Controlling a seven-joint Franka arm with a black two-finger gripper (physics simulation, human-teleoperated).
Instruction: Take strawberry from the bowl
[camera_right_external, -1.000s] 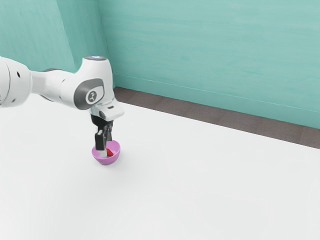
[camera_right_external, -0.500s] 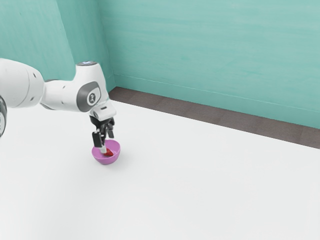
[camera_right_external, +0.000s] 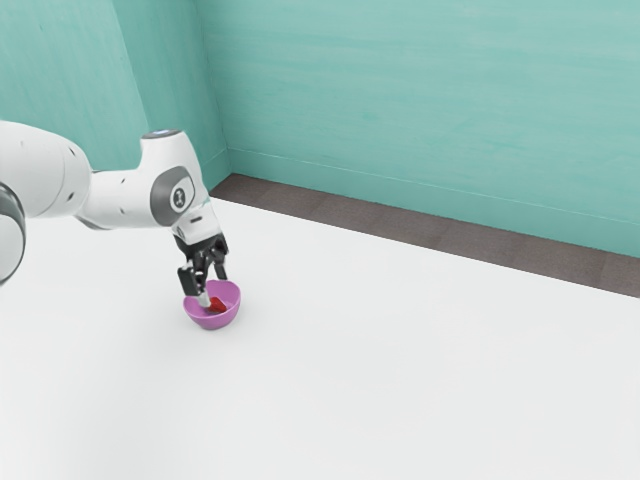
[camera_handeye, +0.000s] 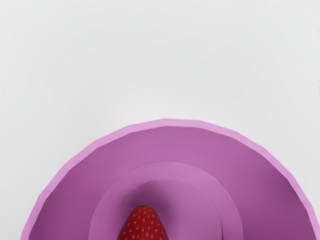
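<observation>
We note our gripper spread over the purple bowl; red strawberry lies inside.

Readable text, brands and numbers: 0.
Franka arm, marking 1: round emblem, dark figure on a light disc, set in the grey joint cover; figure too small to identify.
Franka arm, marking 2: small bluish patch on top of the same joint; content not legible.
</observation>
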